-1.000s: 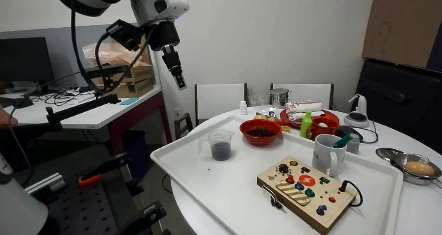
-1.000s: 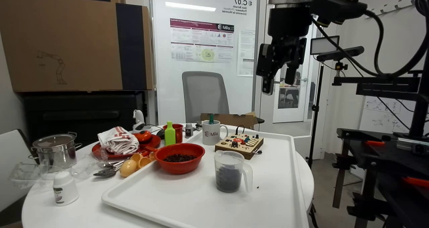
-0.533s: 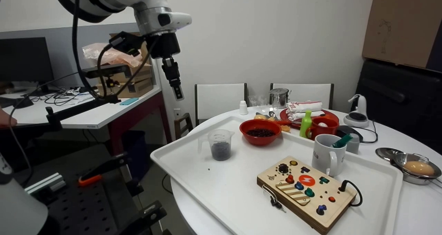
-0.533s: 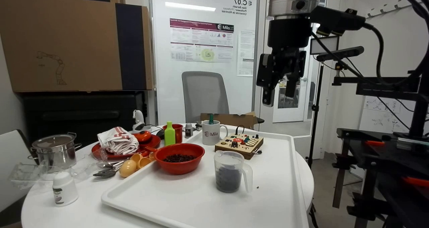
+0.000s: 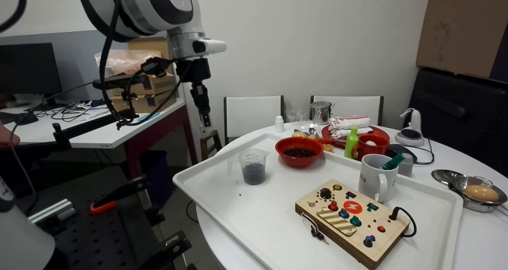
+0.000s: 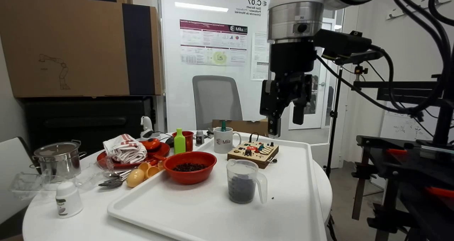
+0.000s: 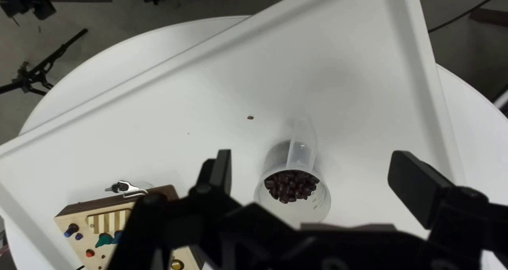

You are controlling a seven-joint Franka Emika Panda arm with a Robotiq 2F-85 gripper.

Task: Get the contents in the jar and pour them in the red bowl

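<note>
The jar is a clear measuring cup with a handle, upright on the white tray in both exterior views: jar (image 5: 247,159), jar (image 6: 232,175). In the wrist view the jar (image 7: 274,159) stands below the gap between my fingers, its handle pointing up the picture. Its contents (image 7: 291,186) are dark brown beans, filling its lower part. The red bowl (image 5: 299,162) stands beside it on the tray and holds dark beans; it also shows in an exterior view (image 6: 189,179). My gripper (image 6: 286,123) is open and empty, well above the tray. It also shows in the wrist view (image 7: 311,164).
The tray (image 7: 190,111) has a raised rim. A wooden button box (image 5: 353,218) and a white mug (image 6: 223,140) stand on it. A loose bean (image 7: 250,118) lies near the jar. A green bottle (image 6: 180,141) and a steel pot (image 6: 59,159) stand beyond the tray.
My gripper has come down towards the tray, staying open. In an exterior view it has also shifted left, nearer above the jar. The jar and the red bowl have not moved.
</note>
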